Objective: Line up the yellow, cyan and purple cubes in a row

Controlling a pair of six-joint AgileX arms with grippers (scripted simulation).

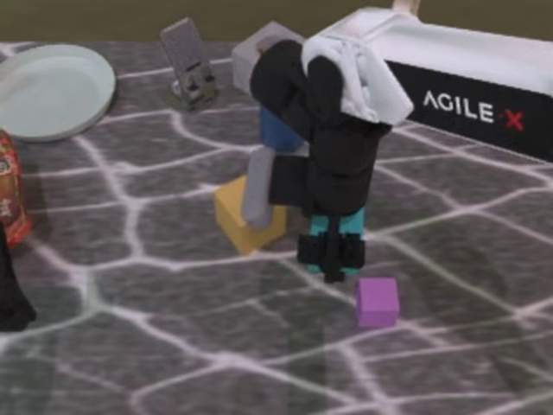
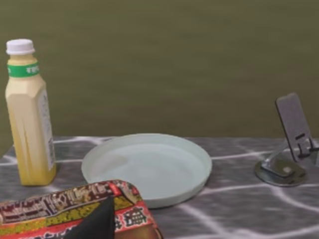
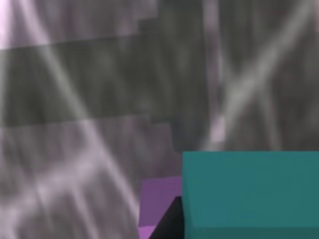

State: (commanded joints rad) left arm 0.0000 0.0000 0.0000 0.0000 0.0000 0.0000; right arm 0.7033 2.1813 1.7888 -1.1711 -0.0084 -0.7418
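Observation:
The mustard-yellow cube [image 1: 235, 218] sits on the table left of centre, partly covered by my right arm. My right gripper [image 1: 333, 259] points straight down just right of it, shut on the cyan cube [image 1: 319, 226], whose teal face fills the right wrist view's corner [image 3: 249, 194]. One dark finger [image 3: 169, 224] lies against that cube's side. The small purple cube [image 1: 378, 301] rests on the table close to the right of the gripper and toward the front, and it shows beyond the finger [image 3: 157, 199]. My left gripper [image 1: 9, 303] is parked at the left edge, open and empty.
A pale plate [image 1: 52, 91] lies at the back left. A phone stand [image 1: 192, 65], a grey block [image 1: 255, 56] and a blue cup [image 1: 278, 130] stand behind the cubes. A red snack packet [image 1: 10, 190] and a yellow bottle [image 2: 29, 114] are by the left arm.

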